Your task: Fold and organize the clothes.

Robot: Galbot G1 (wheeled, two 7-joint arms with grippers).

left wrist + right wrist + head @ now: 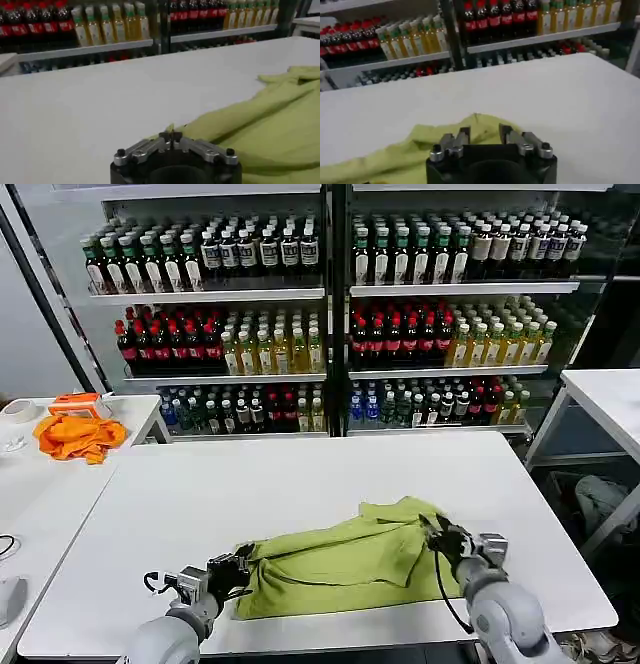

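The yellow-green T-shirt [345, 566] lies crumpled and partly folded on the near half of the white table [300, 484]. My left gripper [240, 569] sits at the shirt's left edge, shut on a pinch of the cloth; in the left wrist view the closed tips [170, 137] hold a thin fold of the shirt [260, 130]. My right gripper [440, 536] is at the shirt's right end, open, its fingers [464, 136] standing apart over the shirt [420, 145] without gripping it.
An orange cloth heap [78, 434] and an orange-white box [78, 403] lie on a side table at the left. Shelves of drink bottles [330, 334] stand behind. Another white table [610, 399] is at the right. A cable [6, 546] lies at the left edge.
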